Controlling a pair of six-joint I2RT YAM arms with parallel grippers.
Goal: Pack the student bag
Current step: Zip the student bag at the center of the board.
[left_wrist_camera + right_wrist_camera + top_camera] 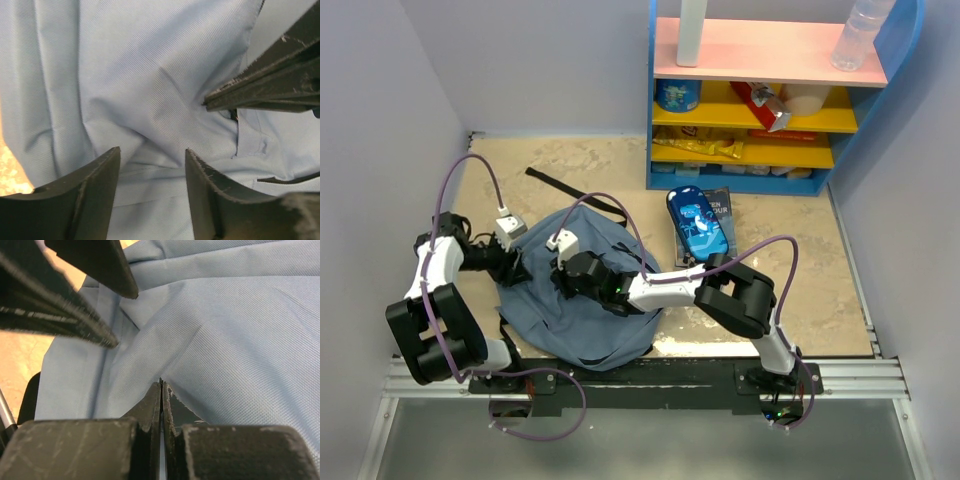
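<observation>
Right end effector (161, 390) is pinched tight, jaws together on a fold of the student bag (595, 325), and creases fan out from its tips. Left end effector (151, 155) is just beside it, jaws apart, low over the blue cloth with a ridge of it between them. Bag lies slumped on the surface (810, 270) at the near edge, left of a blue pouch (696, 222).

The student bag (150, 75) is matt slate-blue cloth with a fine ribbed weave. The left hand (152, 149) and right hand (161, 382) are matt black plastic, scuffed and rough-edged. The surface (800, 270) looks like mottled beige stone.
</observation>
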